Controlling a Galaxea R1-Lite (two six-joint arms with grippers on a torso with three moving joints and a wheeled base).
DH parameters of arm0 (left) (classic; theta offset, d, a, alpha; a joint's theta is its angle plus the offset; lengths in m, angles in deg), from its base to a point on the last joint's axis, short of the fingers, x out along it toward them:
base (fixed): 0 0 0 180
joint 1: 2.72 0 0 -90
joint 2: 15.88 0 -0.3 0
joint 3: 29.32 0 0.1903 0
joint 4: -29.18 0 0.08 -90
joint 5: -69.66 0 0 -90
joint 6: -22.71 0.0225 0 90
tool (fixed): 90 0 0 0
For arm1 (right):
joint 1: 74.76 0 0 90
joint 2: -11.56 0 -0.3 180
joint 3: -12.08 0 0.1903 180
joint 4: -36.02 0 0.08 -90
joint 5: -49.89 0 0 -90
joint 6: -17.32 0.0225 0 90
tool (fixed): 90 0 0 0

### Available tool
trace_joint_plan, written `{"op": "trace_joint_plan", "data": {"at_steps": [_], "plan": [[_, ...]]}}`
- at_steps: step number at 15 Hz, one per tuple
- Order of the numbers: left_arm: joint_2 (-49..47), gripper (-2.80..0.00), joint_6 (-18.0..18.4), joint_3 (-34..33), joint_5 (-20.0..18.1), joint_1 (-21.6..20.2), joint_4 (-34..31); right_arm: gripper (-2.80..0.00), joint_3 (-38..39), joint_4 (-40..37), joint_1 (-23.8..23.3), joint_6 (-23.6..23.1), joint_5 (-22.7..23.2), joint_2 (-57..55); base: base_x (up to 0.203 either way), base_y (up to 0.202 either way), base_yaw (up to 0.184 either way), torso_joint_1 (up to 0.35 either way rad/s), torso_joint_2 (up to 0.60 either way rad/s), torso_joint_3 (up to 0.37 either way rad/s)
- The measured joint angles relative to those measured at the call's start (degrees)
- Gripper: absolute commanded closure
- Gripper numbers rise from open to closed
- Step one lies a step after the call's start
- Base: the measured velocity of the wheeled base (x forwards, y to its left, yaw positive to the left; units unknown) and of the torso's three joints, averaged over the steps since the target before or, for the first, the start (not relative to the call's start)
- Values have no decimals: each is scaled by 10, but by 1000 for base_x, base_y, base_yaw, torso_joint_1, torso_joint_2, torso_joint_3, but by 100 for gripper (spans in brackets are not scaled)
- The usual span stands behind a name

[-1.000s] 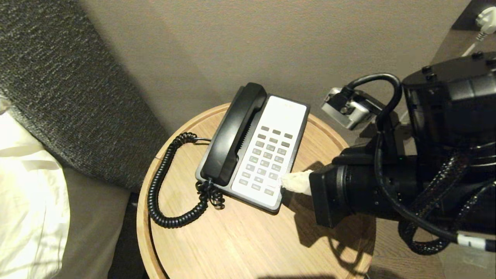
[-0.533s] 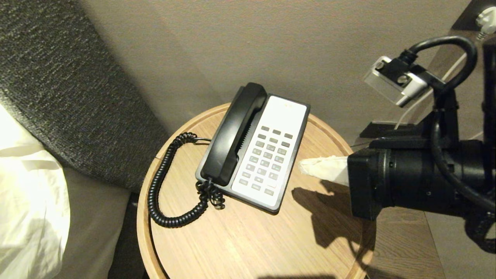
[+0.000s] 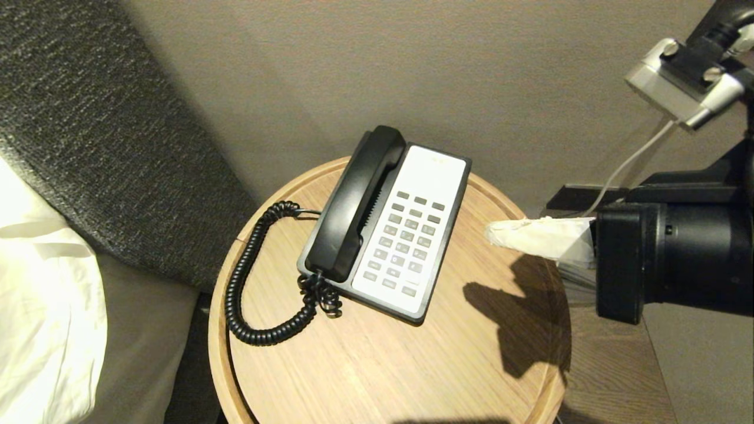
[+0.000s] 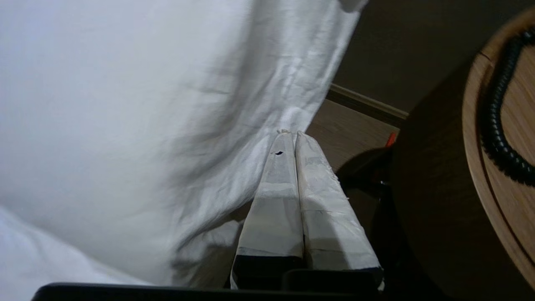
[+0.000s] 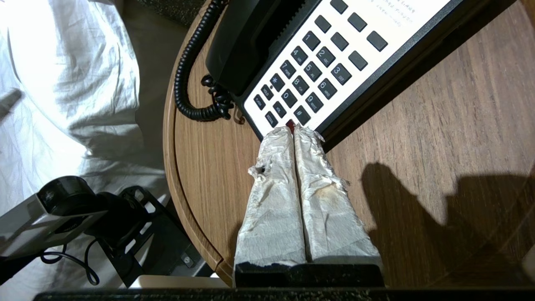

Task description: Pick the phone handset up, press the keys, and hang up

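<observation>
**Operator:** Two grippers are showing on my feeds right now, and neither is holding anything. The phone handset [image 3: 352, 203] is lying in its cradle on the left side of the phone base [image 3: 412, 176], with its coiled cord [image 3: 253, 282] looping off the near end onto the round wooden table [image 3: 383, 365].

**Observer:** Where are you seeing the right gripper?

**Operator:** The right gripper [image 3: 492, 232] is hovering level above the table's right edge, tips pointing toward the keypad [image 3: 406, 241] but apart from the phone. I'm looking at its wrist feed too: the right gripper [image 5: 294, 129] has its two tape-wrapped fingers [image 5: 276, 188] pressed flat together, clenched on nothing.

**Observer:** And the left one?

**Operator:** I'm not finding it in the head view. On its own wrist camera the left gripper [image 4: 291, 133] is also squeezed closed and empty, its wrapped fingers [image 4: 317, 200] pointing at the white bedding [image 4: 125, 104] beside the table. I'm catching a slice of the table rim and the cord at that picture's edge, well apart from the tips.

**Observer:** Anything else on the table?

**Operator:** I'm only seeing the arm's shadow [image 3: 518, 318] falling on the wood.
</observation>
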Motion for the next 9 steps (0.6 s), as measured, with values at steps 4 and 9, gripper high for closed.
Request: {"op": "trace_joint_plan", "data": {"at_steps": [4, 9], "plan": [[27, 0, 74, -134, -52, 3, 118, 0, 2, 4, 0, 1, 0, 2, 0, 0, 0, 0, 0, 0], [119, 0, 104, -214, -99, 12, 58, 0, 6, 5, -1, 3, 1, 0, 0, 0, 0, 0, 0, 0]]}}
